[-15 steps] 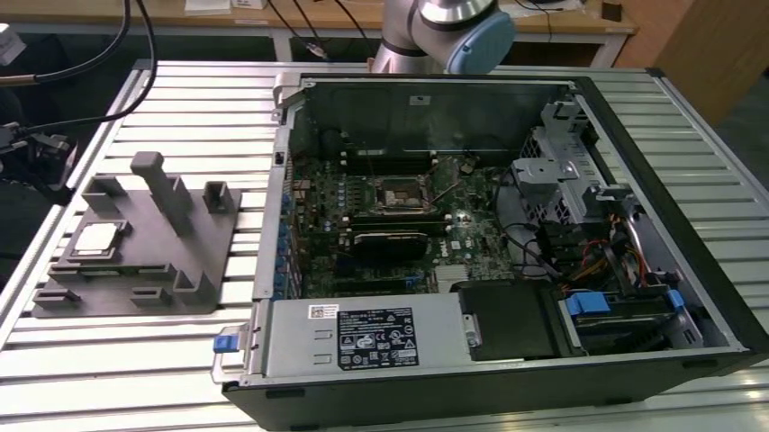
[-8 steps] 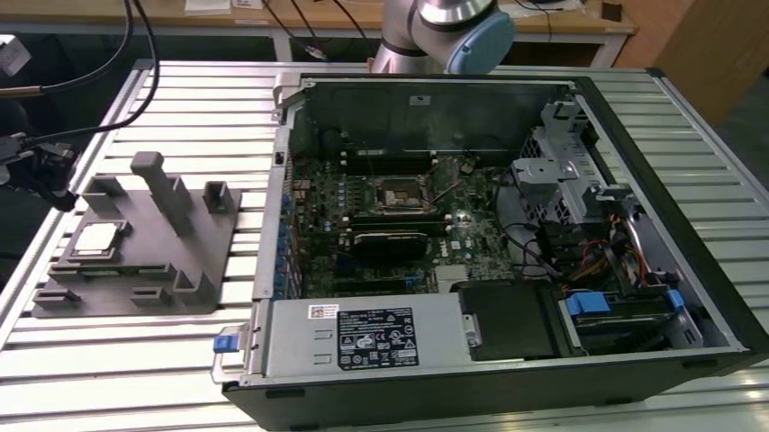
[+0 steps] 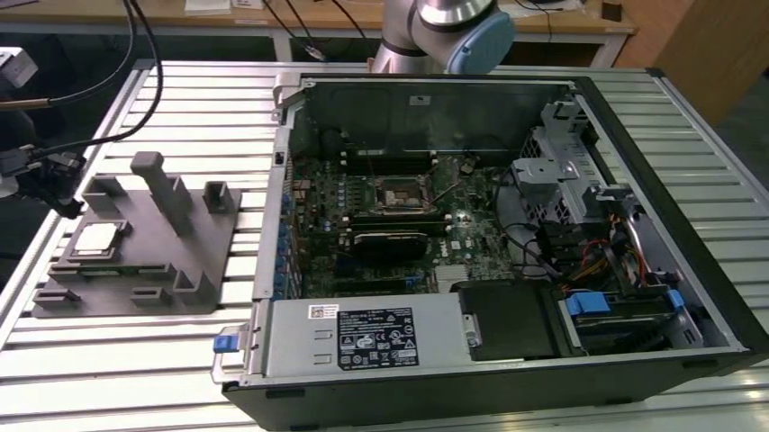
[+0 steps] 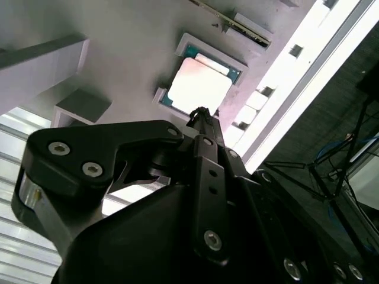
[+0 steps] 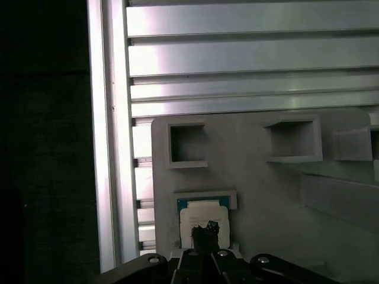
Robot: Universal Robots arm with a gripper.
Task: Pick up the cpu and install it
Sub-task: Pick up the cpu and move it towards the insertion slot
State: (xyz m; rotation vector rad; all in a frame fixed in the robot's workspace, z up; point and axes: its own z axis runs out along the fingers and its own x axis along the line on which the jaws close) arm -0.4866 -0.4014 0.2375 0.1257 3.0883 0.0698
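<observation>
Cpu [image 3: 99, 237] not yet picked: lies flat in recess of grey fixture [image 3: 180, 270], at exterior view's left, well apart from motherboard socket [image 3: 397, 196] in open case [image 3: 709, 297]. Gripper [image 4: 201, 112] hangs near over cpu in second wrist view; clenched shut, holding nothing. Pick-up and install both left.

- I'm seeing the arm [image 3: 447, 27] showing its silver and blue joint at the top of the exterior view.
- The end effector [image 5: 205, 229] [image 4: 200, 113] is reaching forward in both wrist views, its black linkages converging.
- Its fingertips [image 5: 208, 232] are sitting together, gripping nothing.
</observation>
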